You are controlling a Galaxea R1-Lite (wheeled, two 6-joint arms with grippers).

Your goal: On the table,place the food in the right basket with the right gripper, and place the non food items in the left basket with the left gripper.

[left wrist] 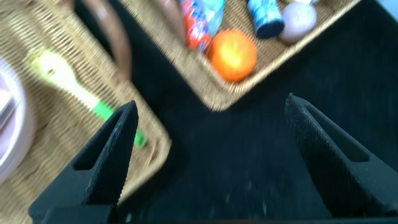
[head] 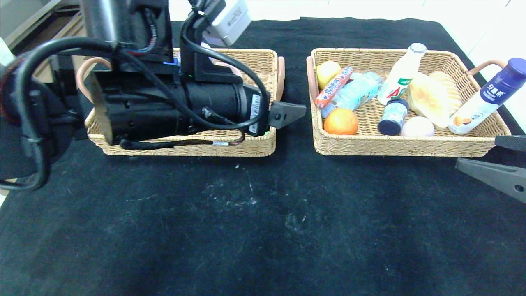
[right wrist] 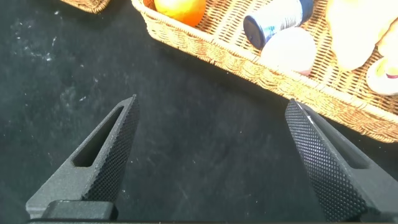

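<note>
While the left gripper (left wrist: 208,155) hovers over the left basket's (head: 263,61) 3 o'clock edge, jaws apart and empty, the right gripper (right wrist: 211,162) sits parked at the right basket's (head: 370,144) 5 o'clock, jaws likewise apart.

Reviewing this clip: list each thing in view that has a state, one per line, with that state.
left gripper: open, empty, over the left basket's right edge
right gripper: open, empty, over the cloth in front of the right basket
left basket: holds a green-handled utensil; rest hidden by the arm
right basket: loaded with food
orange: lying in the right basket's front left corner
blue-capped bottle: leaning on the right basket's right rim
</note>
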